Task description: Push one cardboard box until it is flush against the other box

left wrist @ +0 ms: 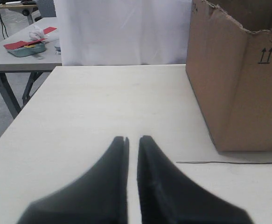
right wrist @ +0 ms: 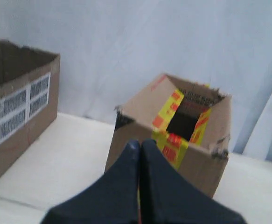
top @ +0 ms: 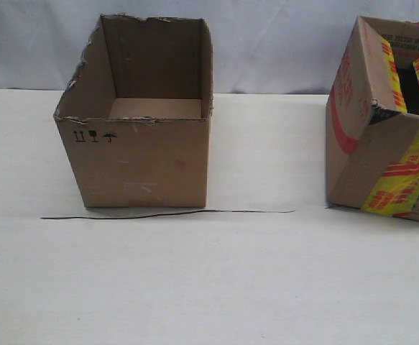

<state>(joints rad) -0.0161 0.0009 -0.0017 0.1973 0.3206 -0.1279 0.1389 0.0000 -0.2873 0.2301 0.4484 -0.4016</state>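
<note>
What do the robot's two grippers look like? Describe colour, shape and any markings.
The left gripper has two matte black jaws, broad at the base and tapering to blunt tips. The right gripper looks alike, dark with a bluish cast and rounded tips. No cables or markings show on either; the arms themselves are out of view.

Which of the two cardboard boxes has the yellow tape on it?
The cardboard box on the right of the exterior view; the other box is plain brown with small black symbols.
</note>
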